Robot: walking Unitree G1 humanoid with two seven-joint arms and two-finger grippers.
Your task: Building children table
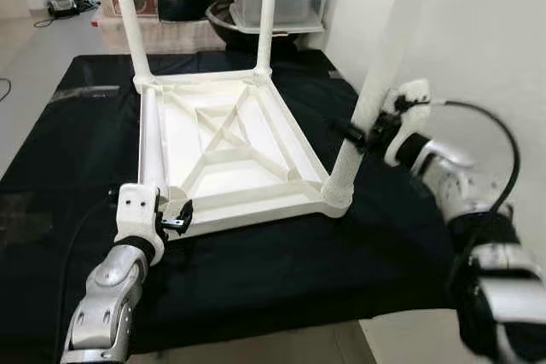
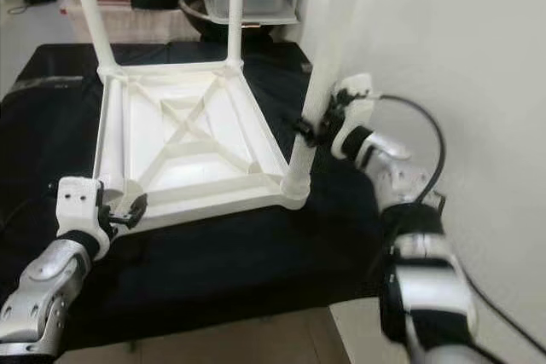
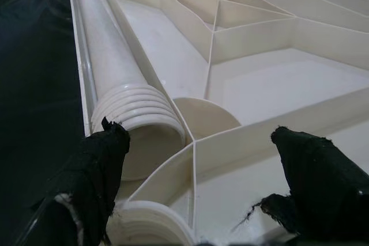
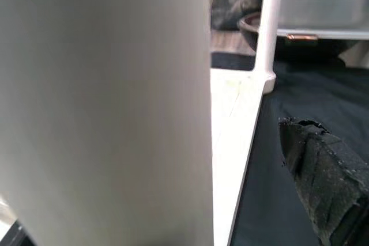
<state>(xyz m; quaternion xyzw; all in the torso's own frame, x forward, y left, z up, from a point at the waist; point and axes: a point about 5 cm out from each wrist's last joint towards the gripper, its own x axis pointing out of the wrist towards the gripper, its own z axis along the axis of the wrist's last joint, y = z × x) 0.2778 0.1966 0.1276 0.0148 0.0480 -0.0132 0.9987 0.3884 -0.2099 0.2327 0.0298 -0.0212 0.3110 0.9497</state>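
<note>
The right gripper [image 1: 363, 135] is open around 1 fitted leg [image 1: 375, 83]; the open left gripper [image 1: 175, 215] is poised at the loose 4th leg [image 3: 112, 73], to be gripped next.

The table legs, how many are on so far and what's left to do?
Three legs stand upright in the upside-down tabletop: two at the far corners and one near-right leg, where the right gripper is. The fourth leg lies loose inside the left rim, its ribbed end by the open left gripper. It's not yet fitted at the near-left corner.
</note>
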